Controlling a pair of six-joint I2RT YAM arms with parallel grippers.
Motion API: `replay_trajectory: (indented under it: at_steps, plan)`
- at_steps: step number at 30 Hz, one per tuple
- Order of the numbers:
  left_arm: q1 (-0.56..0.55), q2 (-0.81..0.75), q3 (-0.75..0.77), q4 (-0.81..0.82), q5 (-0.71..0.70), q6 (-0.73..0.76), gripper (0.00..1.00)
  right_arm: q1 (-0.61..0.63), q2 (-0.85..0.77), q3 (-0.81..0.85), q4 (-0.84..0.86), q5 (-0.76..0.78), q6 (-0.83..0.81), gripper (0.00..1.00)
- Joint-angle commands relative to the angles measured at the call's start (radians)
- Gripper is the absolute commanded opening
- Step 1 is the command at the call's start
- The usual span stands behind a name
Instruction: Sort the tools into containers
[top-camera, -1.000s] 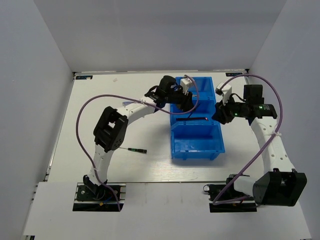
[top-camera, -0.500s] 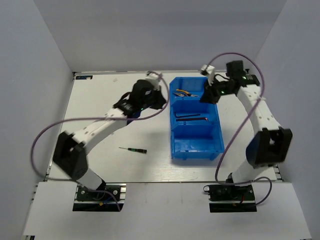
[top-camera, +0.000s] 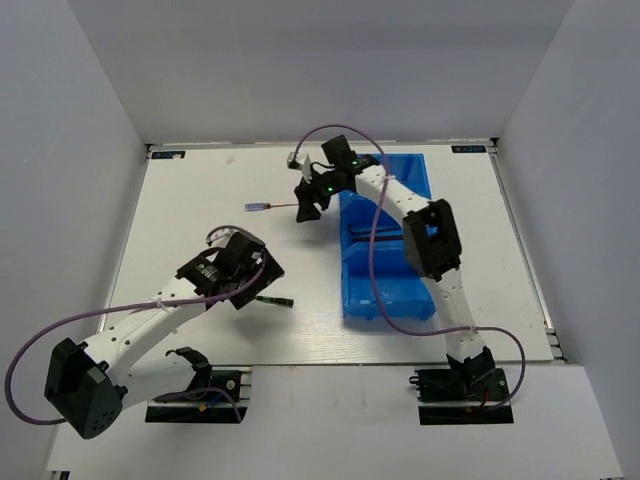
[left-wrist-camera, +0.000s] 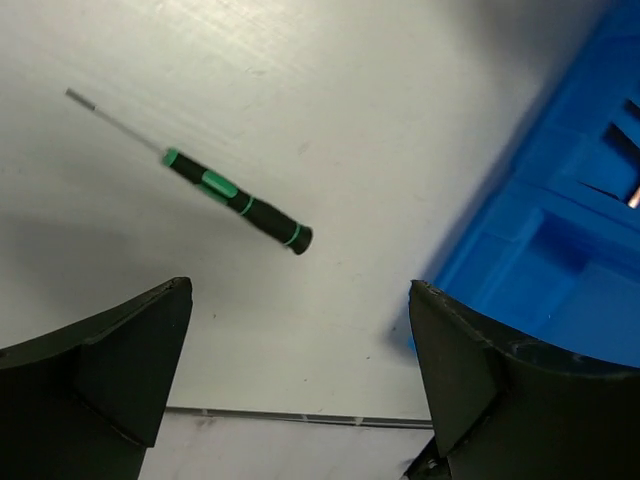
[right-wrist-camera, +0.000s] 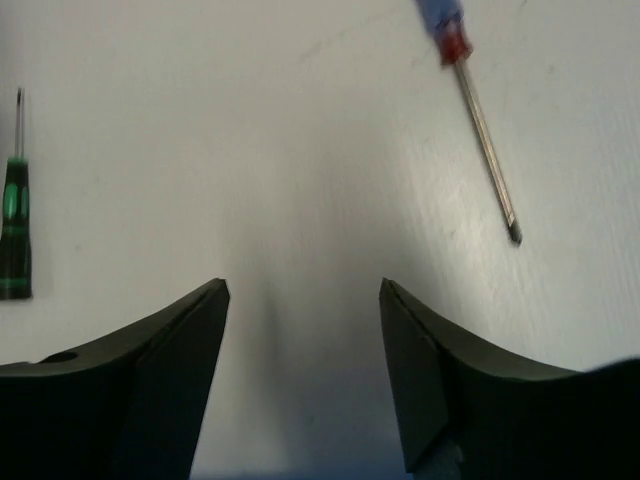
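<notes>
Beside the blue bin (top-camera: 392, 312) on the white surface (top-camera: 200, 200), left fingers (left-wrist-camera: 110, 350) spread empty near green-marked screwdriver (left-wrist-camera: 235, 196), right fingers (right-wrist-camera: 150, 350) spread empty near red-collared screwdriver (right-wrist-camera: 480, 110)

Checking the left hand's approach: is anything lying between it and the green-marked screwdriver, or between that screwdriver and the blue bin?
Nothing visible. The open left hand hangs over bare table, the green-marked screwdriver lying just ahead of it. Only bare table separates the screwdriver from the blue bin.
</notes>
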Motion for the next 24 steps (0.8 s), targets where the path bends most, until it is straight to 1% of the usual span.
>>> replay_trajectory:
  at_steps: [1,2,3,5,6,8,9,10,11,12,13,15,16,18,20,21,22,23,24]
  plan:
    - [0.001,0.024,-0.009,-0.061,0.014,-0.207,0.99,-0.023,0.119,0.197,0.318,-0.079,0.188,0.66]
    - [0.001,0.058,-0.009,-0.061,0.023,-0.219,0.99,-0.022,0.145,0.221,0.369,-0.084,0.255,0.64]
    - [0.001,0.073,0.004,-0.072,0.023,-0.236,0.99,-0.022,0.195,0.233,0.431,-0.071,0.259,0.63]
    - [0.001,0.107,0.013,-0.072,0.023,-0.278,0.98,-0.013,0.207,0.232,0.477,-0.048,0.245,0.63]
    - [0.001,0.107,0.013,-0.072,0.023,-0.290,0.96,-0.011,0.199,0.196,0.509,-0.056,0.252,0.63]
    - [0.001,0.136,0.013,-0.072,0.023,-0.331,0.91,-0.009,0.148,0.133,0.551,-0.057,0.291,0.62]
    - [0.001,0.173,0.025,-0.072,0.023,-0.331,0.90,-0.013,0.122,0.014,0.622,-0.059,0.309,0.62]
    - [0.001,0.196,0.025,-0.092,0.023,-0.347,0.88,-0.017,0.049,-0.024,0.660,-0.061,0.317,0.62]
    - [0.001,0.220,0.051,-0.106,0.044,-0.359,0.86,-0.022,0.024,-0.058,0.678,-0.058,0.320,0.62]
    - [0.001,0.245,0.062,-0.115,0.056,-0.359,0.84,-0.028,0.000,-0.134,0.701,-0.056,0.334,0.62]
    - [0.001,0.291,0.073,-0.129,0.076,-0.359,0.84,-0.045,-0.064,-0.164,0.721,-0.056,0.346,0.62]
    - [0.001,0.326,0.087,-0.129,0.086,-0.368,0.84,-0.063,-0.126,-0.241,0.750,-0.071,0.372,0.62]
    - [0.001,0.340,0.087,-0.129,0.086,-0.368,0.84,-0.074,-0.169,-0.260,0.761,-0.082,0.412,0.62]
    - [0.001,0.372,0.087,-0.098,0.086,-0.381,0.84,-0.103,-0.227,-0.317,0.786,-0.113,0.452,0.62]
    - [0.001,0.395,0.087,-0.075,0.086,-0.381,0.81,-0.131,-0.313,-0.404,0.816,-0.142,0.463,0.62]
    - [0.001,0.435,0.102,-0.075,0.086,-0.381,0.75,-0.137,-0.333,-0.426,0.825,-0.151,0.472,0.62]
    - [0.001,0.460,0.131,-0.087,0.077,-0.381,0.72,-0.150,-0.355,-0.469,0.856,-0.157,0.486,0.62]
    - [0.001,0.486,0.145,-0.109,0.076,-0.381,0.71,-0.163,-0.410,-0.504,0.867,-0.172,0.499,0.62]
    - [0.001,0.509,0.155,-0.120,0.076,-0.381,0.71,-0.183,-0.425,-0.521,0.876,-0.180,0.510,0.62]
